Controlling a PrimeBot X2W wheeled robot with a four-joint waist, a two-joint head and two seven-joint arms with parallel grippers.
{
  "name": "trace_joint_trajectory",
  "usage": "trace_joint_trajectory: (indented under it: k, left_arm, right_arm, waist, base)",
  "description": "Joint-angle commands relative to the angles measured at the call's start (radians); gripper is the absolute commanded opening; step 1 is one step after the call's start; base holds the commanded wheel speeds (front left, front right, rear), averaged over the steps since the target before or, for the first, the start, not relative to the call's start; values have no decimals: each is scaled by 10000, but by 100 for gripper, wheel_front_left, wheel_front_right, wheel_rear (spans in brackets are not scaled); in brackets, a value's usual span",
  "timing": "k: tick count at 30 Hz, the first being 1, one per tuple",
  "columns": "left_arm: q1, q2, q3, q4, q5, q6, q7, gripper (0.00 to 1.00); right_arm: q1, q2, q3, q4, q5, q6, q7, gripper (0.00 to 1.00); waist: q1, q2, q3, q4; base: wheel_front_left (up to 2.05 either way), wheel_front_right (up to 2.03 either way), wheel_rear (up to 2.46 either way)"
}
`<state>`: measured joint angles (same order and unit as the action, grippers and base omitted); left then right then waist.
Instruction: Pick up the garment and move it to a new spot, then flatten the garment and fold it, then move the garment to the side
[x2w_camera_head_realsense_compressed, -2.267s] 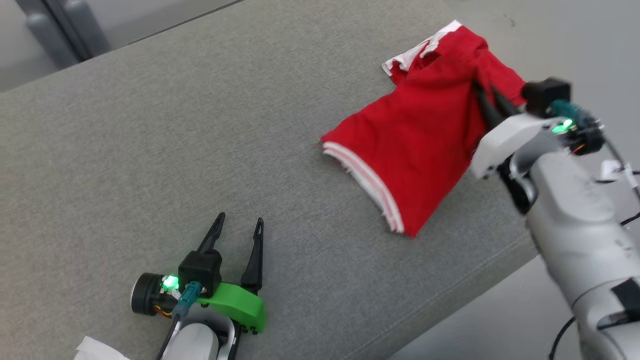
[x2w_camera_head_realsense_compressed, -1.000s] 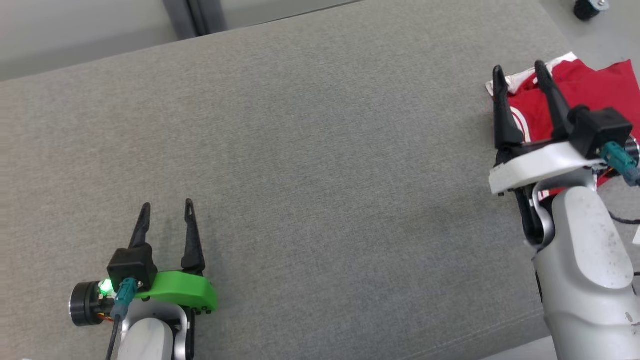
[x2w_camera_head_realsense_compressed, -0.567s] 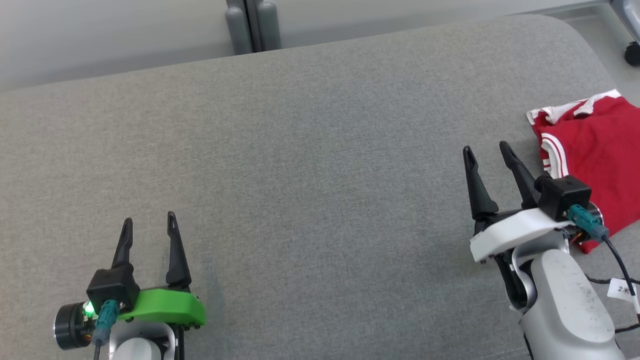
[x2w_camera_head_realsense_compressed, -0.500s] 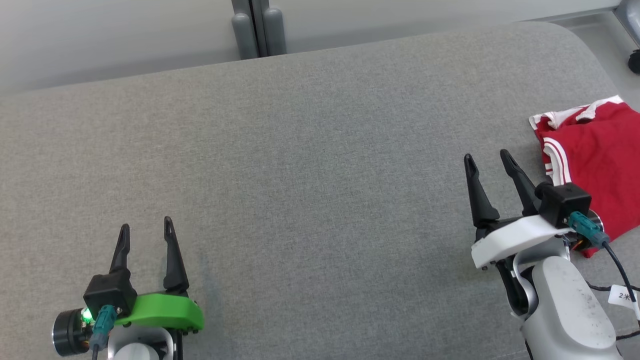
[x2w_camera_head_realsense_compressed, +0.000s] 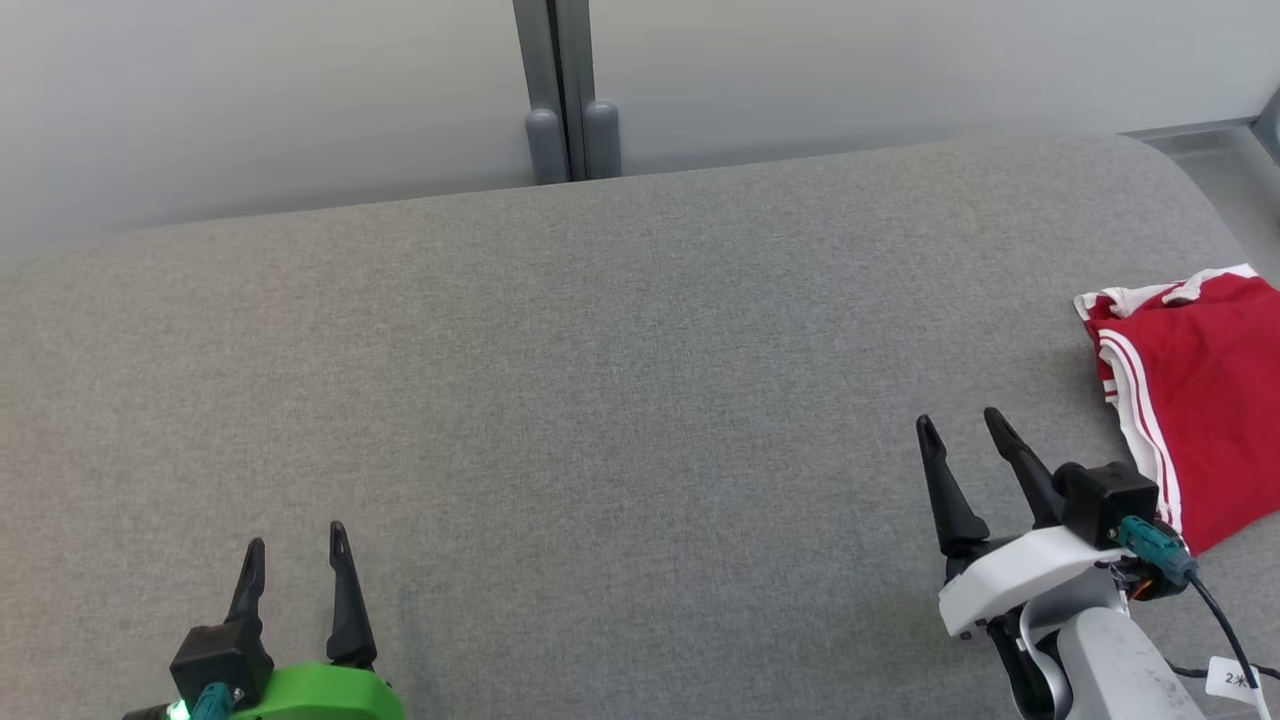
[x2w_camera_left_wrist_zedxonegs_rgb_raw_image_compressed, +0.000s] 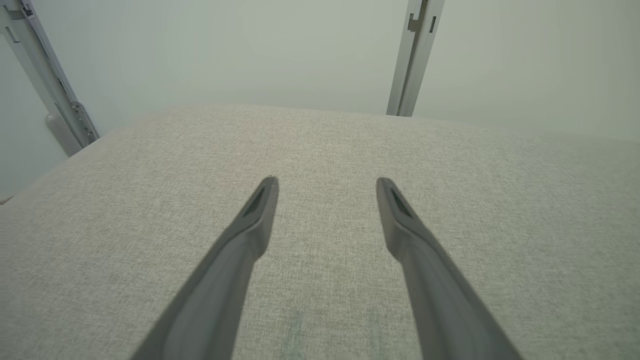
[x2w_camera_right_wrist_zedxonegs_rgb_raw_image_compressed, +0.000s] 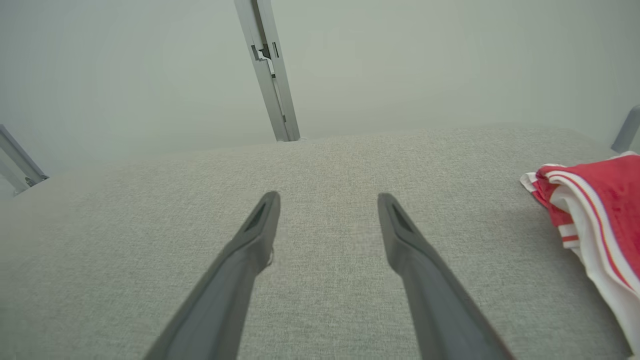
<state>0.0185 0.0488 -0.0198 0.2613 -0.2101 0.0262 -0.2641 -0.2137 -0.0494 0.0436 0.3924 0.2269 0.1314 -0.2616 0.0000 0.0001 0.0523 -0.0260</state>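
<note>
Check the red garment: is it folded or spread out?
Folded. The red garment lies as a compact stack on the grey surface, with its striped edges layered over each other. Its right side runs out of frame.

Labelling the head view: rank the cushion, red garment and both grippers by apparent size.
1. Cushion.
2. Red garment, cut off by the frame edge.
3. Right gripper and left gripper: about alike, so unranked.
</note>
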Motion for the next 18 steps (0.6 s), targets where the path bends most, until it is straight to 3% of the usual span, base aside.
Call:
trace_joint_trajectory:
  k: [1, 7, 8, 12, 18]
  left_arm:
    - [195, 44, 22, -5, -65, -34, 6, 100]
    - [421, 44, -23, 27, -148, -52, 6, 100]
    - [295, 0, -40, 33, -131, -12, 0, 0]
    - [344, -46, -61, 375, -232, -17, 29, 0]
    - [160, -40, 97, 382, -1365, -146, 379, 0]
  right_arm:
    - [176, -43, 4, -17, 76, -18, -41, 100]
    - [304, -41, -33, 24, 159, -18, -42, 100]
    - [185, 0, -23, 13, 119, 0, 0, 0]
    - [356, 59, -27, 298, 176, 0, 44, 0]
    - [366, 52, -199, 193, 1299, -1, 392, 0]
  waist:
    - [0, -1, -157, 101]
    - [0, -1, -288, 152]
    - [0, -1, -286, 147]
    - [0, -1, -293, 151]
    - [0, -1, -303, 156]
  base:
    - [0, 0, 0]
    - [0, 0, 0]
    - [0, 0, 0]
    - [0, 0, 0]
    - [0, 0, 0]
